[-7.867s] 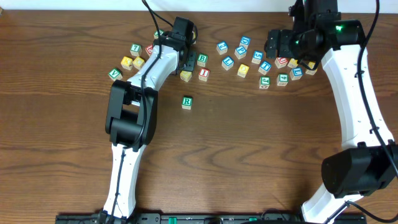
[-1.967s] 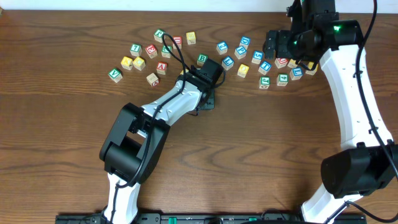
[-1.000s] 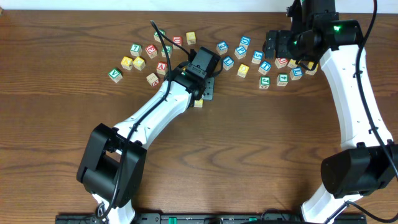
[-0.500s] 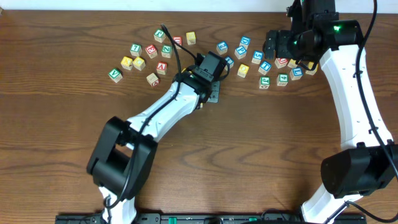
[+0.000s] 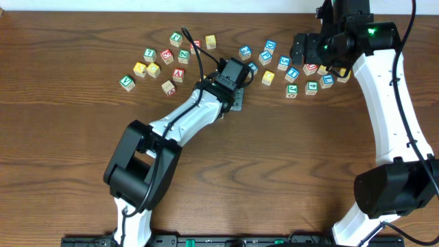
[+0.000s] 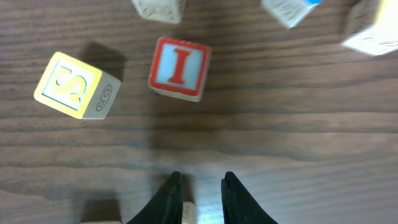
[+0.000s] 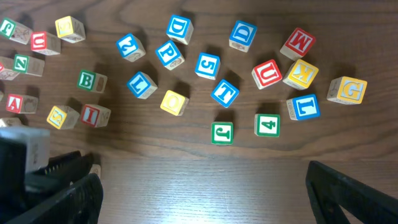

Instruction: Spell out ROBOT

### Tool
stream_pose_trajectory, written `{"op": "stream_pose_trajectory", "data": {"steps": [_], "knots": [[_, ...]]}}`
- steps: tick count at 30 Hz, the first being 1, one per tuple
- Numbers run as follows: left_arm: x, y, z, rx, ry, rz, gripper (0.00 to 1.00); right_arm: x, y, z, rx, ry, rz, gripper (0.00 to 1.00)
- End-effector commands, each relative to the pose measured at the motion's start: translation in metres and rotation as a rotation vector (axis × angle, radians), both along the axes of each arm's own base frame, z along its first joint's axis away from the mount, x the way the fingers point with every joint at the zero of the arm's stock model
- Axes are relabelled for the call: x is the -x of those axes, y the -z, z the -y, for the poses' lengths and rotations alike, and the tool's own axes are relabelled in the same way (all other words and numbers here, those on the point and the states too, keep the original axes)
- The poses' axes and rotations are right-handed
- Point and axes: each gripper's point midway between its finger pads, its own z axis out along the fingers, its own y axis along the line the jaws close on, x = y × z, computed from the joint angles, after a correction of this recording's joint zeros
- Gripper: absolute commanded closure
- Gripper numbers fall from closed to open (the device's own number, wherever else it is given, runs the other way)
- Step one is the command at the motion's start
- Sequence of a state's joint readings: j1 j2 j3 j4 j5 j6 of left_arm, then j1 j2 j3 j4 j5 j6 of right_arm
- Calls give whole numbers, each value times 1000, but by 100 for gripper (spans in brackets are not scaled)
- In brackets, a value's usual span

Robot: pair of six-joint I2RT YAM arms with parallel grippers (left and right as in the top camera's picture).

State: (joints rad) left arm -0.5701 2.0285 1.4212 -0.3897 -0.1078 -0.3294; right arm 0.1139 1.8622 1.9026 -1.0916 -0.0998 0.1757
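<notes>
Left wrist view: left gripper (image 6: 202,180) low near I block (image 6: 179,67), fingers nearly together about a pale sliver (image 6: 188,211); grasp cannot be told. Right gripper (image 7: 205,199) spread wide near T block (image 7: 224,93), U block (image 7: 91,80). Probably early in the word; next, finding an O.

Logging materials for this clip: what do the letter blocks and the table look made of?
Blocks: likely wood, with pale bare sides, faint grain and faces painted in matte colour. Table: dark brown wood or wood-look laminate, with long grain lines and a slight sheen.
</notes>
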Motion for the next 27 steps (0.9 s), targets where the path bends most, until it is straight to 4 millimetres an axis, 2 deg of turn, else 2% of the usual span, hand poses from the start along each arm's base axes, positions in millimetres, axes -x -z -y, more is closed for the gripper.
{"op": "stream_pose_trajectory", "data": {"steps": [1,2,8,27], "knots": [[-15,2,-16,-30,-7,21,81,-2,-6,-3,-3,4,14,1],[-17,1,-19,-28,-14,26,86,-2,-6,-3,-3,4,14,1],[-20,4,-26,-31,-27,20,92,-2,-6,-3,-3,4,14,1],[-14,28,-24,-51,-15,-27,92,-2,-6,-3,-3,4,14,1]]}}
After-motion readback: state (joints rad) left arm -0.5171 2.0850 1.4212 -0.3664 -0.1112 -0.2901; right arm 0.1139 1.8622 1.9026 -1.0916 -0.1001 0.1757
